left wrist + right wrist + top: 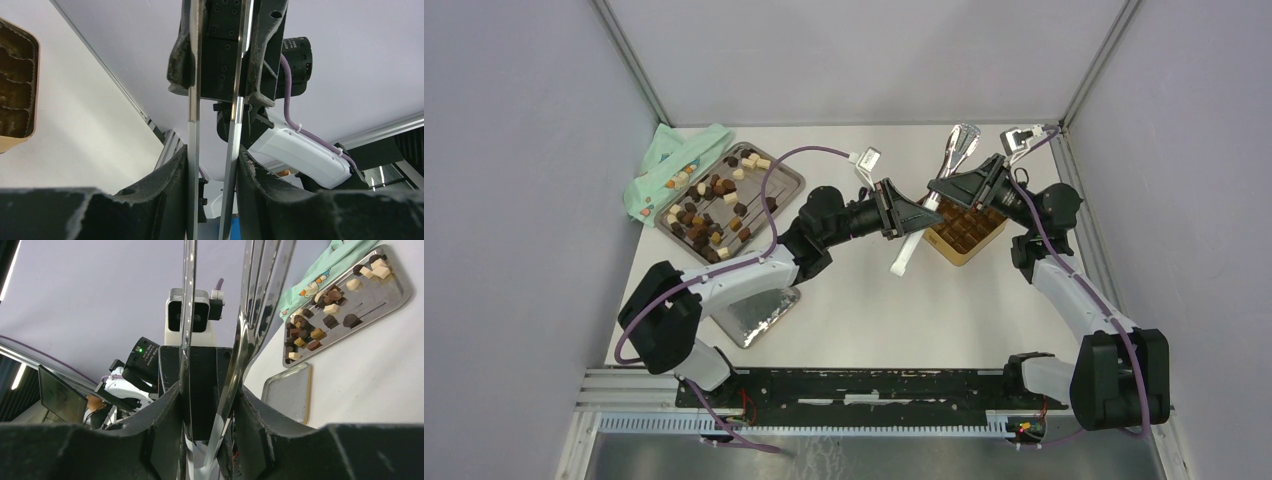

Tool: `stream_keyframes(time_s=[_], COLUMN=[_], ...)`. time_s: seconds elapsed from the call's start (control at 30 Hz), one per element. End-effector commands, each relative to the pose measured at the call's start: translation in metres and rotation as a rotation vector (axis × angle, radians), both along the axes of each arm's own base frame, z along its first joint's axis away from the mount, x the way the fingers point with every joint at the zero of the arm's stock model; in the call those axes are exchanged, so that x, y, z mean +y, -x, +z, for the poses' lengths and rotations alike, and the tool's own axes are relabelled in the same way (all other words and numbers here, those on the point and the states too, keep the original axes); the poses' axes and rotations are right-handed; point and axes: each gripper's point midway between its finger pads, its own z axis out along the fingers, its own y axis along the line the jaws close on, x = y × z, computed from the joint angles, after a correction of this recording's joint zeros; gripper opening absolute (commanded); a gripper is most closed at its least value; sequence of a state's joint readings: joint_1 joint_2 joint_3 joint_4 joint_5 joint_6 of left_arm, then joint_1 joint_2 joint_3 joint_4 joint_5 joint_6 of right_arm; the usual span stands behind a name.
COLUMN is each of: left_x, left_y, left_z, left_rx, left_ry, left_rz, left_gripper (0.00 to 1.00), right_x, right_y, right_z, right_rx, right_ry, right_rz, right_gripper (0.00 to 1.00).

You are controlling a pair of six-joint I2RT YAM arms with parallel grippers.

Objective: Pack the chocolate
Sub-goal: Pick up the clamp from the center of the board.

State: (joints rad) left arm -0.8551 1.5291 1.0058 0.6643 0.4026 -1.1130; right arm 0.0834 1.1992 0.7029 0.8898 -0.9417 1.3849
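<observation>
Left pincer (912, 216) and right pincer (942, 190) meet nose to nose at mid-counter, both pinching the same tongs (910, 246). Chocolate (714, 205) lies on the tray (796, 178) in the far-left corner, well apart from both pincers; left arm is nearer. Tin (964, 235) sits just beside the right pincer

The left gripper (924, 207) and right gripper (936, 190) are facing tip to tip, both sets of jaws pinching the same metal tongs (906, 252).

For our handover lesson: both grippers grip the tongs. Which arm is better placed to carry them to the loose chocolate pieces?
Probably the left. The left gripper holds the tongs nearer the chocolate; the right gripper hangs by the gold tin.
</observation>
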Motion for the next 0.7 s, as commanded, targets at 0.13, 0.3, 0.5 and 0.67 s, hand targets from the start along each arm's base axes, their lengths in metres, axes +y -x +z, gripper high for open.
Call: stream_keyframes(time_s=[0.13,0.3,0.5,0.67], left_x=[0.0019,0.0028,0.0027,0.0026], left_y=[0.0066,0.0074,0.0087,0.0075], left_z=[0.0286,0.0317,0.0285,0.0266], left_rx=[-0.076,-0.076,-0.077,-0.087], left_ry=[0.067,0.079,0.067,0.045], left_rz=[-0.022,-0.022,-0.027,-0.020], left_gripper=[0.37,0.41,0.49,0.54], right_x=[-0.0001,-0.0001,-0.0007,-0.0013], right_y=[-0.0019,-0.0005,-0.0015,-0.0034], right_z=[0.0043,0.0052,0.0041,0.0031], right_rx=[-0.051,-0.068,-0.060,-0.049], right_ry=[0.018,0.025,0.027,0.028], right_rz=[-0.011,-0.009,-0.014,-0.020], right_gripper=[0.52,0.58,0.55,0.52])
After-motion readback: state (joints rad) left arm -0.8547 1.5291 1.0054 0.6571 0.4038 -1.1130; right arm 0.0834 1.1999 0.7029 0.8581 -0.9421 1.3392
